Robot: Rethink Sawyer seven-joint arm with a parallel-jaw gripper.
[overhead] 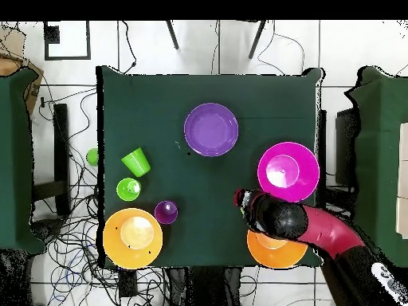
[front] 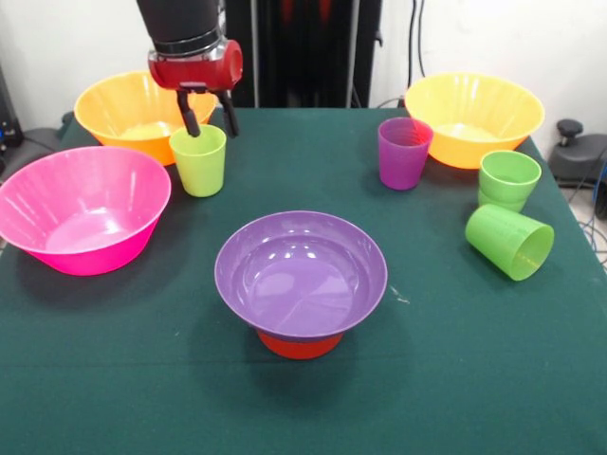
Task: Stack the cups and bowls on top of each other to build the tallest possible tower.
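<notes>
On the green surface (front: 142, 379) sit four cups, five bowls: two orange-yellow, one pink, purple on small orange, jaws spread astride the yellow-green cup's (front: 199, 159) rim.

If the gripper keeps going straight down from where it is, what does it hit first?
Probably the small yellow-green plastic cup: the gripper hangs right over its rim, one finger seemingly inside, though depth is unclear.

open felt around purple bowl (front: 301, 272), orange bowl (front: 133, 112) behind claw (front: 209, 118)
</notes>
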